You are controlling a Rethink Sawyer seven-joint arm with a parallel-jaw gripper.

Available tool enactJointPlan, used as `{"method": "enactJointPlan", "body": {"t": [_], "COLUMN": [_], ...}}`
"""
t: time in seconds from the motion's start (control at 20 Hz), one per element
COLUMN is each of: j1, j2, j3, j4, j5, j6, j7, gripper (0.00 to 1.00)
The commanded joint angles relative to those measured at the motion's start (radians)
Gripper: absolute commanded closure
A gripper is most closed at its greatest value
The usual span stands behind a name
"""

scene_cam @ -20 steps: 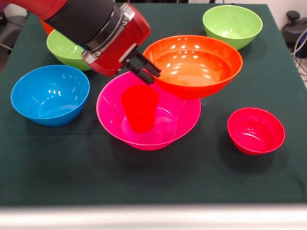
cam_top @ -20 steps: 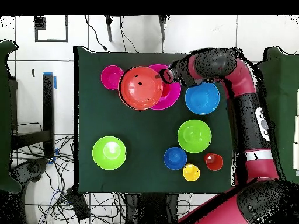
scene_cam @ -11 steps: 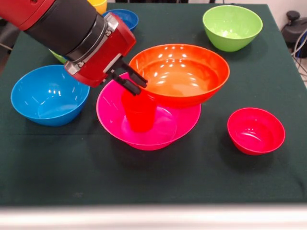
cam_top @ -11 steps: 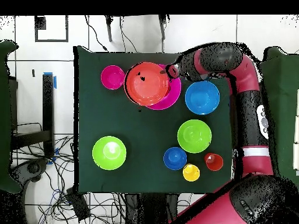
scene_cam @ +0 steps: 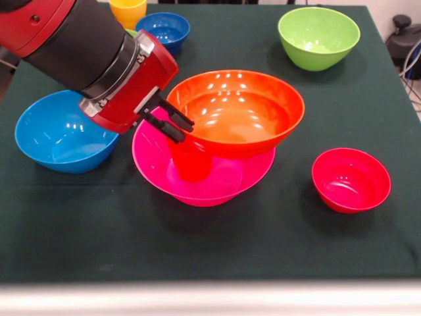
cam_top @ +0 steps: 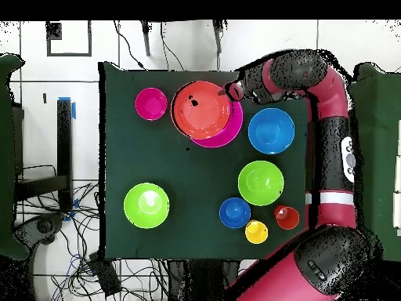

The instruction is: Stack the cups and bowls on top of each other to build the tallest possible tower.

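My gripper (scene_cam: pixel 172 124) is shut on the left rim of the orange bowl (scene_cam: pixel 237 115), holding it tilted over the large pink bowl (scene_cam: pixel 223 187). A red cup (scene_cam: pixel 191 164) stands in the pink bowl, its top hidden under the orange bowl; I cannot tell whether they touch. From overhead, the orange bowl (cam_top: pixel 202 110) covers most of the pink bowl (cam_top: pixel 228 135), with the gripper (cam_top: pixel 229 92) at its rim. A light blue bowl (scene_cam: pixel 62 131) sits to the left and a small red bowl (scene_cam: pixel 350 179) to the right.
A lime green bowl (scene_cam: pixel 318 36) stands far right; a small dark blue bowl (scene_cam: pixel 162 27) and a yellow cup (scene_cam: pixel 128 10) sit at the back. Overhead shows a second green bowl (cam_top: pixel 261 183) and an orange-red cup (cam_top: pixel 287 217) near the arm.
The gripper carried the orange bowl leftward in the front view and lowered it, so it now hangs over the red cup and the pink bowl. The other bowls stayed put.
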Motion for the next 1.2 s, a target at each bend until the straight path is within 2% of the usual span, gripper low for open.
{"method": "enactJointPlan", "body": {"t": [0.05,0.75,1.05,1.2], "j1": [0.056,0.082,0.083,0.08], "j2": [0.011,0.003,-0.037,-0.034], "j3": [-0.074,-0.075,-0.101,-0.103], "j4": [-0.137,-0.238,-0.219,-0.205], "j5": [-0.104,-0.151,-0.161,-0.156], "j6": [0.127,0.26,0.313,0.293], "j7": [-0.389,-0.418,-0.372,-0.372], "gripper": [1.0,1.0,1.0,1.0]}}
